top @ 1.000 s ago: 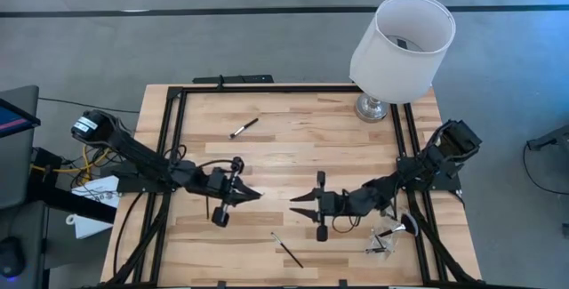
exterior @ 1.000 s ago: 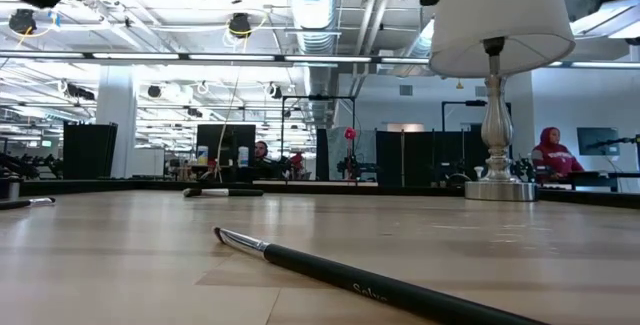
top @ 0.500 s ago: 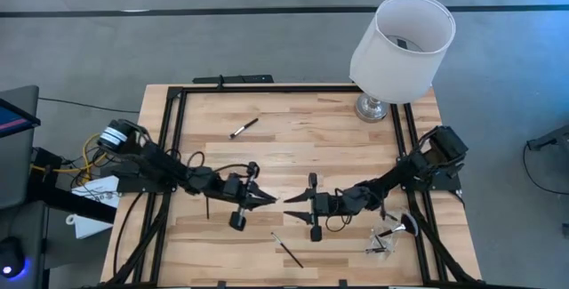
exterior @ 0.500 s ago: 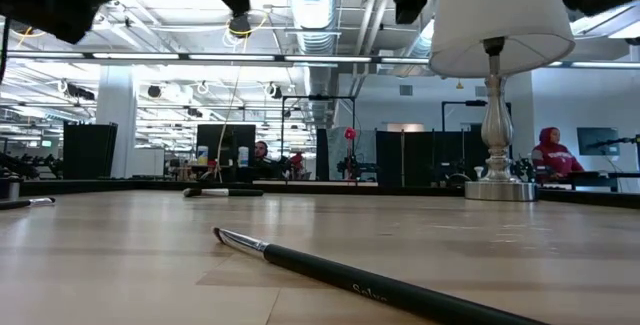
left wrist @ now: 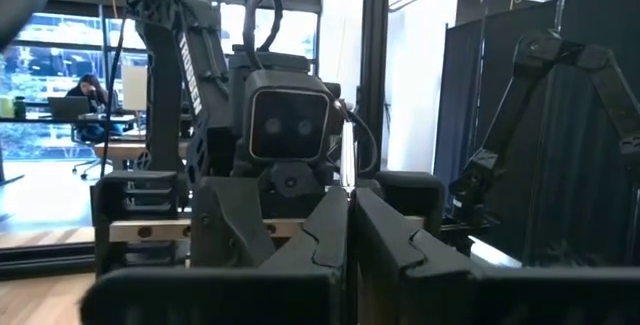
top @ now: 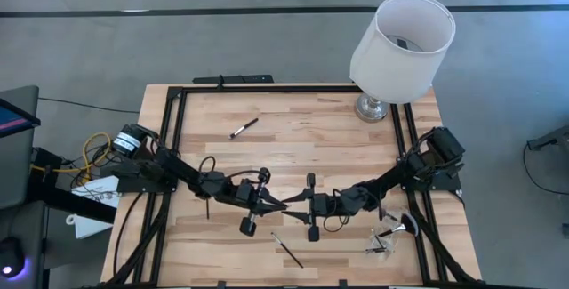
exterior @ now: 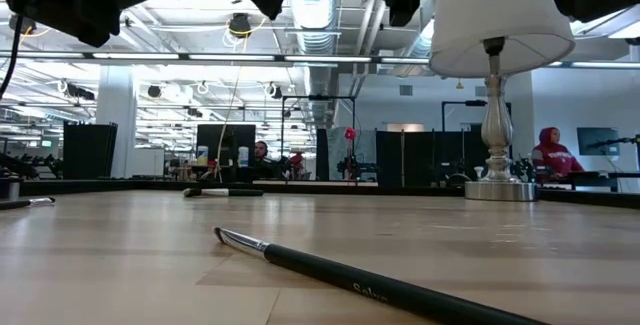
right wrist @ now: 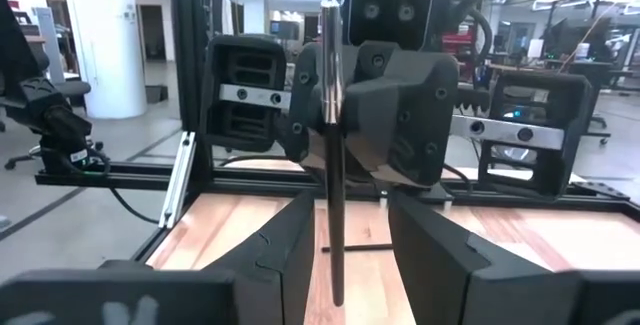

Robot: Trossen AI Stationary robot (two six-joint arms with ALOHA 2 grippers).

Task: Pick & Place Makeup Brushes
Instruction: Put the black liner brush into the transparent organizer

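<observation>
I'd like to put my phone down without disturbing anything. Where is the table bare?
The wooden tabletop is bare between the small black brush near the far edge and the silver-footed white lamp. Crowded: the middle, where the left gripper and right gripper meet, and the brush pile at the right.

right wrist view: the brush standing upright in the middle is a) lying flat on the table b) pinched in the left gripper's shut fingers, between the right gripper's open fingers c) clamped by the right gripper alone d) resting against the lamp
b: the brush stands upright, pinched by the left gripper facing the camera, while the right gripper's own fingers stand apart on either side of it.
</observation>
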